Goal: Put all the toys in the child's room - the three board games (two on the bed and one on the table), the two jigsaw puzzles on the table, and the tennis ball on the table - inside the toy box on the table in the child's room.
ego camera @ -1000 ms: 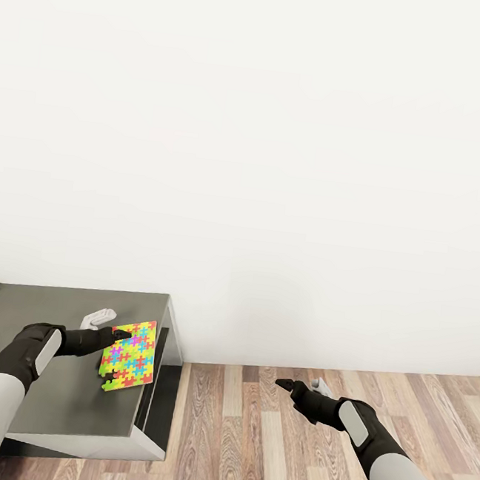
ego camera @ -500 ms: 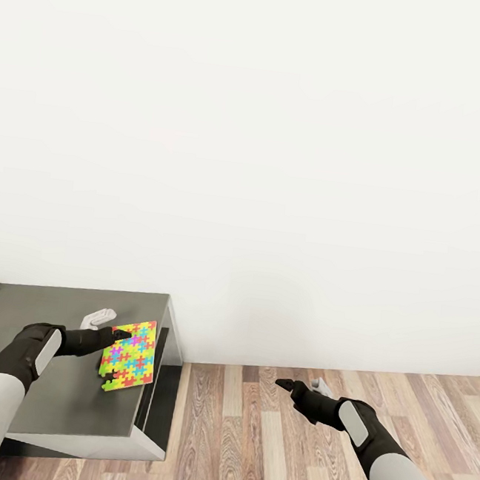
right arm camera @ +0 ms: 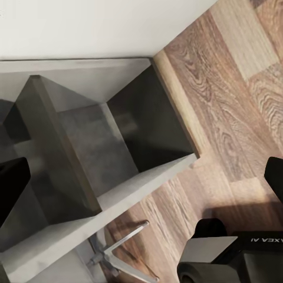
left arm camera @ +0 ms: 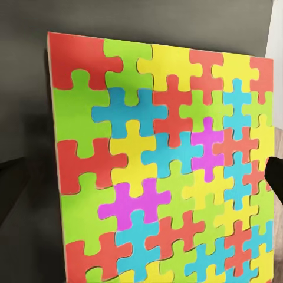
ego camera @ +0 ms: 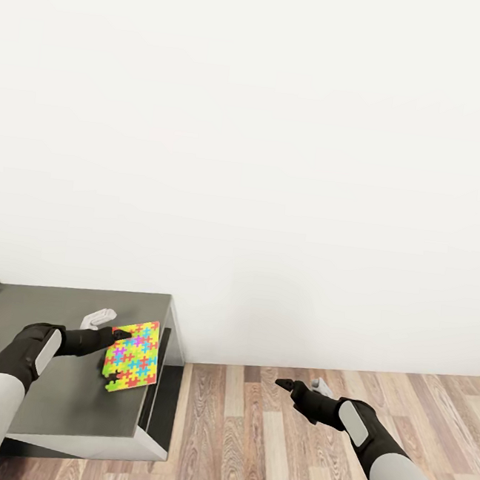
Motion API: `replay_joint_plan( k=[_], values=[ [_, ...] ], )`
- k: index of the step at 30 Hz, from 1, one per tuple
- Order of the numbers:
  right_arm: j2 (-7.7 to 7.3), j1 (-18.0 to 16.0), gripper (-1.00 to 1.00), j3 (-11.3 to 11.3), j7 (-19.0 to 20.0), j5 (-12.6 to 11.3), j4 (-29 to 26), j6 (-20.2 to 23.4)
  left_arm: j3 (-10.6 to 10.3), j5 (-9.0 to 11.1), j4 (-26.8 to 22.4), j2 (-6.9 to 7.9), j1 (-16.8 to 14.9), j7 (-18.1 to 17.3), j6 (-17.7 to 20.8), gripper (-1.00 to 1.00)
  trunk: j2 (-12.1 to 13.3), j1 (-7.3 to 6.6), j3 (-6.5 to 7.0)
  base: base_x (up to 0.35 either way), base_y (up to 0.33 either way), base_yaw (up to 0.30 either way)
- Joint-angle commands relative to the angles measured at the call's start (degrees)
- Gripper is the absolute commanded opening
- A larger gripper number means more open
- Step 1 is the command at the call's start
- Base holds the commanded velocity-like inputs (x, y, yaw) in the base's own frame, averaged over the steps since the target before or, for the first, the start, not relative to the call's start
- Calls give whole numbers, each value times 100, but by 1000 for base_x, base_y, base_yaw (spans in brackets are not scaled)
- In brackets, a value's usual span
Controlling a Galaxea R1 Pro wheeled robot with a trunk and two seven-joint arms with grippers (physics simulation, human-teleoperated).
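**Puzzle under your open left hand on the desk corner; much of the room out of frame**

Your left hand [ego camera: 118,339] is open over the far-left part of the jigsaw puzzle [ego camera: 133,356], which rests on the right end of the grey desk [ego camera: 53,308], at about 8 o'clock in the head view. The puzzle lies slightly askew, with its right edge near the desk's right edge. In the left wrist view the jigsaw puzzle [left arm camera: 159,165] takes up nearly the whole picture; one dark fingertip [left arm camera: 276,177] peeks in at the left edge, and the other at the right edge.

The small white shape just beyond your left wrist, partly covered by the arm, is part of your left hand.

Your right hand [ego camera: 296,386] hangs over the wooden floor [ego camera: 247,435] at about 5 o'clock, fingers spread with nothing between them. The right wrist view looks at the desk's open side compartment [right arm camera: 112,147], with part of the robot's base [right arm camera: 236,259] and a metal chair leg [right arm camera: 118,253] cut off at the frame edge.

The desk's left end runs out of the head view.
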Motion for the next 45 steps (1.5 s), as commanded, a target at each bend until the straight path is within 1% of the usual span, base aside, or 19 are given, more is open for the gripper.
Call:
replay_joint_plan(
  k=[1,14,22,30,45],
  values=[
    [3,-4,100,-37,8,-4,-3,47,22,15,-2,-2,-5,-11,47,100,-11,3,-10,0,43,0],
    [2,-4,100,-36,11,-4,-3,43,22,16,-2,-2,-5,-11,47,100,-11,3,-10,0,10,0],
    [-1,-4,100,-37,137,-4,-3,48,22,14,-2,-2,-5,-11,47,100,-11,3,-10,0,0,0],
    [-2,-4,100,-36,179,-4,-3,47,22,14,-2,-2,-5,-11,47,100,-11,3,-10,0,0,-1],
    [-2,-4,100,-37,189,-4,-3,47,22,16,-2,-2,-5,-11,47,100,-11,3,32,0,0,-76]
  ],
)
